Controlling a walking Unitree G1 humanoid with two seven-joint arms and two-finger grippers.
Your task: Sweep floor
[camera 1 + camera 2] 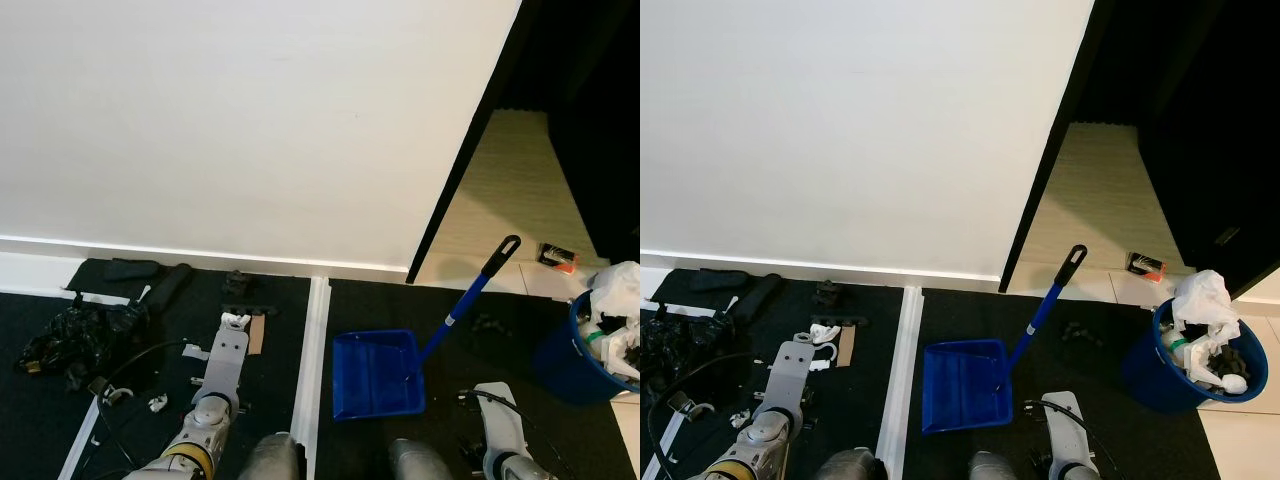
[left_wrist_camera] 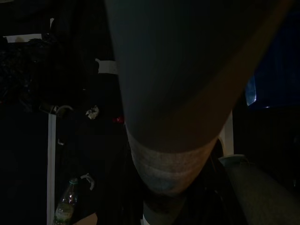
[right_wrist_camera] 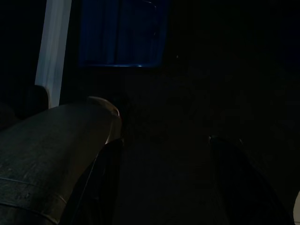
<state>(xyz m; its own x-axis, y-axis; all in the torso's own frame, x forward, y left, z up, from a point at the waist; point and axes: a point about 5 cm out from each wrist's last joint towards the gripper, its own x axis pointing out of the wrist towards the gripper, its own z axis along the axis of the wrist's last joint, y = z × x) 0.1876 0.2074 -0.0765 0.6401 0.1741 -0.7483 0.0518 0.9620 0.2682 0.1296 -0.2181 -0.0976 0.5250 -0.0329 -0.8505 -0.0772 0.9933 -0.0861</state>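
A blue dustpan (image 1: 375, 375) lies on the black mat (image 1: 470, 400) just ahead of me. Its long blue handle (image 1: 466, 294) with a black grip slants up to the right. The pan's blue edge (image 3: 121, 33) also appears dimly in the right wrist view. My right gripper (image 3: 166, 140) hangs well above the dark mat, open, with nothing between its fingers (image 3: 105, 178). Both silver arms, left arm (image 1: 218, 385) and right arm (image 1: 503, 430), hang still at my sides. The left wrist view is very dark, with a long handle held in my left gripper (image 2: 173, 93) across it.
A blue bin (image 1: 585, 352) stuffed with white rubbish stands at the right. A crumpled black bag (image 1: 70, 340), cables and small white scraps (image 1: 158, 402) lie on the left mat. A white strip (image 1: 312, 360) divides the mats. A plastic bottle (image 2: 65, 206) lies on the floor. The white wall (image 1: 250, 120) is ahead.
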